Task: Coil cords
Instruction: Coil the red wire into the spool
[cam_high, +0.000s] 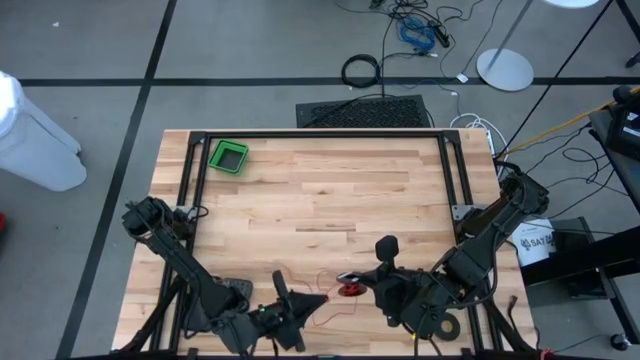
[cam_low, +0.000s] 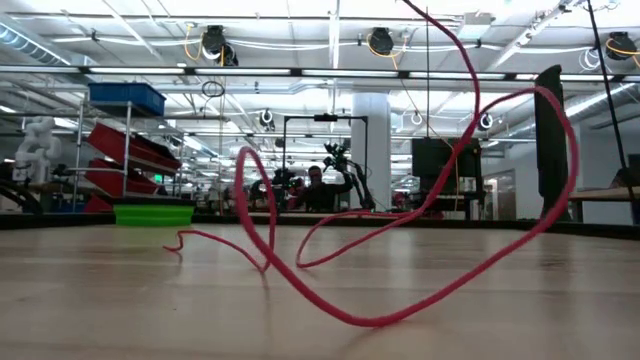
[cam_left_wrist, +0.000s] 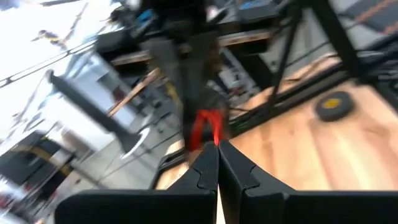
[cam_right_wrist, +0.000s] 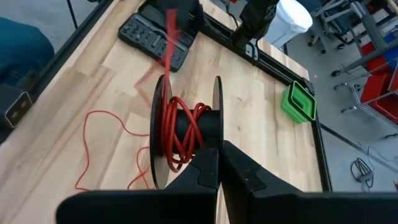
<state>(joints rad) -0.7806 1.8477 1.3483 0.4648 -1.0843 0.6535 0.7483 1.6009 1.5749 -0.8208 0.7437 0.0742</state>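
Thin red cord (cam_right_wrist: 180, 127) wound round a black spool (cam_right_wrist: 186, 134) w/ flat round flanges, lower centre of the high view; loose wiry loops trail over the pale wood-plank surface (cam_high: 330, 190). Right hand (cam_right_wrist: 217, 163), matte black, fingers pressed together on the rim of one of the spool's flanges. Left hand (cam_left_wrist: 216, 163) lower left of the high view, fingers pinched shut on the red strand. Green square bin (cam_high: 229, 157) upper left of the surface, well apart. Flat black ring (cam_high: 447, 325) near the lower-right edge.
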